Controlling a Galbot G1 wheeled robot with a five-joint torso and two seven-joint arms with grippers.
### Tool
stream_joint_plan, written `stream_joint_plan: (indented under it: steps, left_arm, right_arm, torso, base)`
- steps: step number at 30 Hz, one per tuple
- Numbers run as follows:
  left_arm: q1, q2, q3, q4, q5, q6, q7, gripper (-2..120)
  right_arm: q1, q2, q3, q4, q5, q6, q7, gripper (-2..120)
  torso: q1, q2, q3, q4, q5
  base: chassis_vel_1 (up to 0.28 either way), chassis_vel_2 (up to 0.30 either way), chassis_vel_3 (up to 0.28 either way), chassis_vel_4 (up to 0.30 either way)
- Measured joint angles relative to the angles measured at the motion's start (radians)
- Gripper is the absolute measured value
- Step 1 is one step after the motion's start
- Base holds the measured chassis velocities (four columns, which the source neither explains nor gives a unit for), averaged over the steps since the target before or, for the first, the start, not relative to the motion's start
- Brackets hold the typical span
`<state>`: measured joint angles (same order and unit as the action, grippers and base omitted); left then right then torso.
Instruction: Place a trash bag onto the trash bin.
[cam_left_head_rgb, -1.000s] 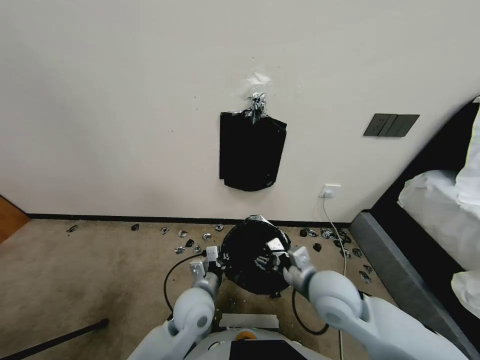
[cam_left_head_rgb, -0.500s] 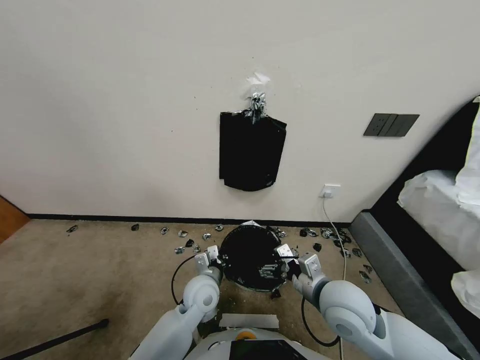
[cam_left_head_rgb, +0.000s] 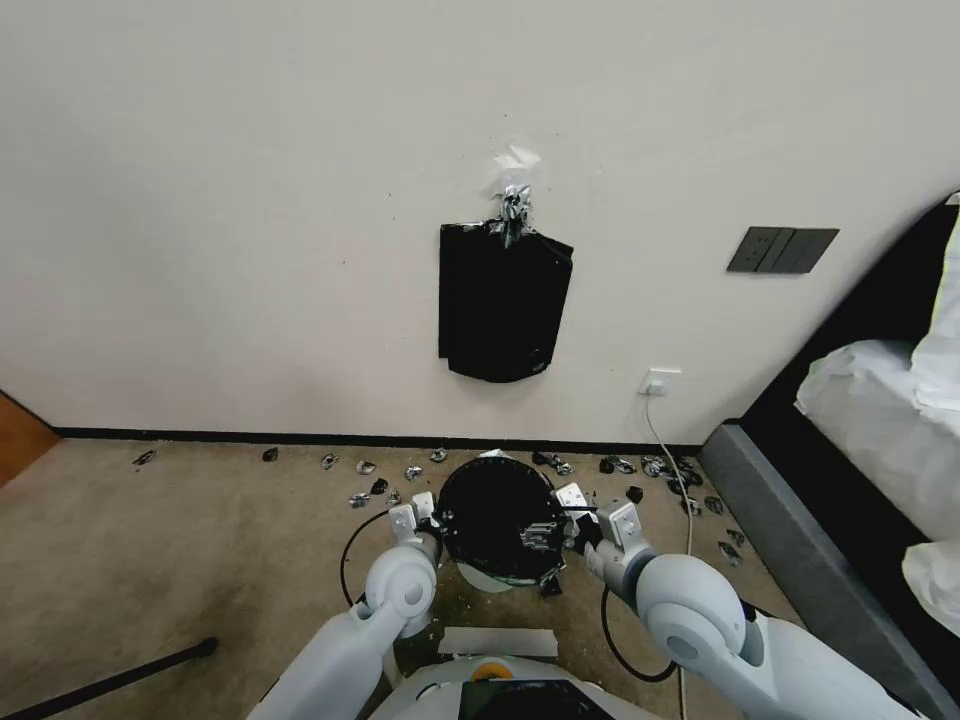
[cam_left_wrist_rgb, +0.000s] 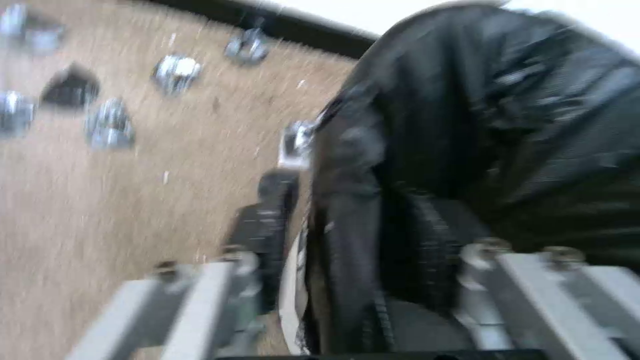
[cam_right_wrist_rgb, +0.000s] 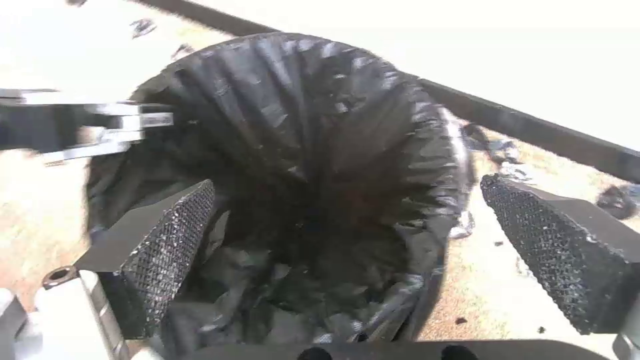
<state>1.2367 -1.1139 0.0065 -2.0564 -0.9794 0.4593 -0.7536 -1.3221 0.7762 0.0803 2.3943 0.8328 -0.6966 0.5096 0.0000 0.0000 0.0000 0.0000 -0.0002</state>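
A glossy black trash bag (cam_left_head_rgb: 498, 518) lines the trash bin (cam_left_head_rgb: 484, 579) on the carpet (cam_left_head_rgb: 200, 540) by the wall, its crinkled film spread over the rim and sagging in pleats into the hollow, with a cream-white sliver of bin wall showing under the near edge. The left pincer (cam_left_head_rgb: 430, 518) sits at the rim's left side; in the left wrist view its fingers straddle the bag-covered rim, one outside (cam_left_wrist_rgb: 267, 220) and one inside, and they are opening, not pinching the film. The right pincer (cam_right_wrist_rgb: 347, 245) stands at the opposite side with its textured pads (cam_right_wrist_rgb: 567, 250) spread wide apart, one pad over the bag's mouth, the other beyond the rim over the carpet. Small black scraps (cam_left_head_rgb: 380, 485) litter the floor beyond both pincers, along the baseboard. On the wall above hangs a flat black bundle of bags (cam_left_head_rgb: 503, 312).
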Motion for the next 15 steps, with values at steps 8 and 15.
stream_joint_plan:
  steps: [8,15]
  left_arm:
    - [0.160,0.038,-0.128,-0.037,0.436,-0.270,0.296,78]
    - [0.386,-0.043,-0.326,-0.035,0.759,-0.568,0.464,99]
  right_arm:
    - [-0.137,0.151,0.132,-0.097,-0.289,0.201,-0.162,100]
    - [-0.301,0.361,0.315,-0.241,-0.606,0.561,-0.306,100]
  torso:
    - [0.000,0.000,0.000,-0.0004,-0.0001]
    - [0.000,0.000,0.000,-0.0003,0.0006]
  base:
    - [0.000,0.000,0.000,0.000]
    - [0.000,0.000,0.000,0.000]
